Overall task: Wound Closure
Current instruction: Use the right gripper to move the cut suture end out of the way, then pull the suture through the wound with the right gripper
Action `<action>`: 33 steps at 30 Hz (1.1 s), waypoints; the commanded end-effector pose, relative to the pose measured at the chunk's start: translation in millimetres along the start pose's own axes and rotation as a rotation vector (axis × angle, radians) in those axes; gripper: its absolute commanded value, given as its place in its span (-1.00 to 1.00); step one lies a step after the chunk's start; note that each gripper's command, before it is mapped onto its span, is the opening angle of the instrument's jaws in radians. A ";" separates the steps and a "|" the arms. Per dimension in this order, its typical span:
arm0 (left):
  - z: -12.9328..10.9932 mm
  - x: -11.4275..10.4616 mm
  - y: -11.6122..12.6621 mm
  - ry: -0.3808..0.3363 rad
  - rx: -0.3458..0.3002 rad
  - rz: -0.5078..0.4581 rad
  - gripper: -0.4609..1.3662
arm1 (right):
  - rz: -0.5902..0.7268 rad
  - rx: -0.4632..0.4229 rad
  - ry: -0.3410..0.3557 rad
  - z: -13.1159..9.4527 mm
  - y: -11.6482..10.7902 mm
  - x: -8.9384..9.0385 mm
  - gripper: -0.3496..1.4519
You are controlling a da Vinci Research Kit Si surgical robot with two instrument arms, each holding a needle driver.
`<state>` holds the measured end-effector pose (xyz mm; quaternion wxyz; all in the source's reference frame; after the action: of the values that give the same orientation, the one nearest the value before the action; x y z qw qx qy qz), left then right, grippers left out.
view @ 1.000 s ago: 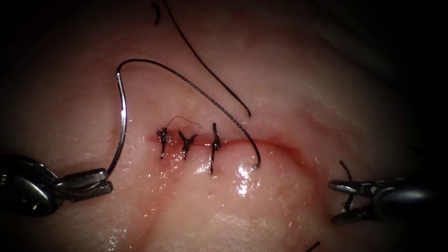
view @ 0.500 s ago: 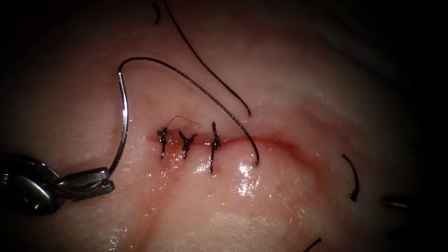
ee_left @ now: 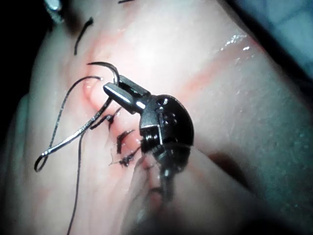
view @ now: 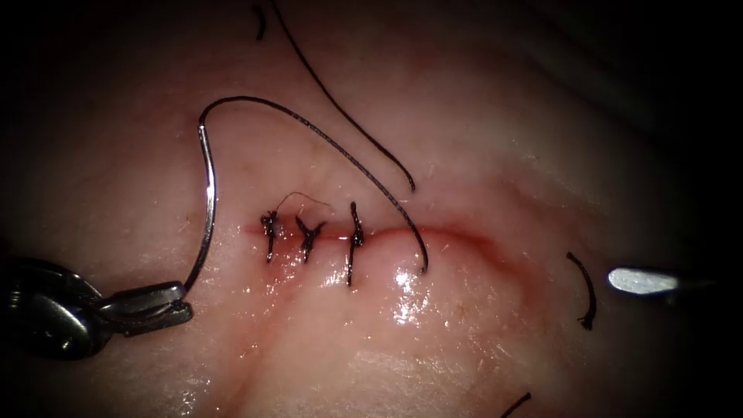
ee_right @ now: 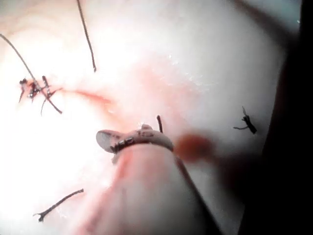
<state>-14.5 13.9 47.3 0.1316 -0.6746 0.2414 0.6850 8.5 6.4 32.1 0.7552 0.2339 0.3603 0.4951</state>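
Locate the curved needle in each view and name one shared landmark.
Endoscope view: curved steel needle left of the cut, outside the tissue, gripped near its lower end by the left end effector.
Left wrist view: needle runs out from those jaws.
Right wrist view: match by the landmark.
Landmark: three dark stitches.

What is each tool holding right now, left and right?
Left tool: shut on the needle near its tip end, clear of the tissue.
Right tool: holds nothing; jaw state cannot be told.
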 end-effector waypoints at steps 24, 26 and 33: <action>0.0 0.1 -0.1 0.000 -0.001 -0.001 -0.88 | -0.309 0.292 0.182 11.6 -5.2 2.2 0.55; -0.1 0.2 -0.2 -0.001 -0.001 -0.001 -0.88 | -0.341 0.247 0.183 11.4 -5.1 2.4 0.53; 0.0 0.2 -0.3 -0.001 -0.002 -0.002 -0.88 | -0.398 0.199 0.187 11.7 -4.6 2.1 0.59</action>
<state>-14.3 14.1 47.0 0.1335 -0.6744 0.2419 0.6847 20.8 6.5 35.7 0.7754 0.1828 0.5146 0.3170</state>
